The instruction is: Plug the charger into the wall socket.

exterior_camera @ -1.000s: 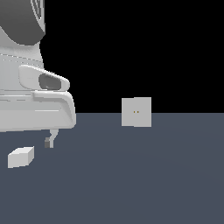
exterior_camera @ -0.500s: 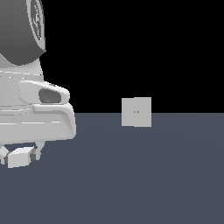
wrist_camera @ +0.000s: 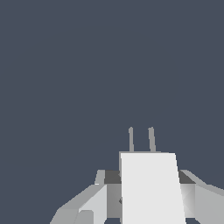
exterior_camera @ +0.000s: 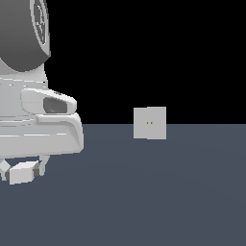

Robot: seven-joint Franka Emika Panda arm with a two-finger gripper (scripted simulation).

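Observation:
The charger [exterior_camera: 21, 173] is a small off-white block lying on the dark floor at the exterior view's left. My gripper [exterior_camera: 22, 168] has come down over it, with one finger on each side of the block, and the jaws have closed on it. In the wrist view the charger [wrist_camera: 151, 188] fills the space between my fingers [wrist_camera: 89, 203], and its two thin prongs [wrist_camera: 141, 139] point away from the camera. The wall socket [exterior_camera: 150, 123], a light-grey upright plate with two tiny orange dots, stands far off to the exterior view's right.
The dark grey floor [exterior_camera: 158, 192] stretches between the charger and the socket. The arm's large white body [exterior_camera: 33, 125] fills the exterior view's left side.
The gripper has moved straight down, and its fingers have closed on the charger. The charger has shifted very slightly to the right; the socket has not moved.

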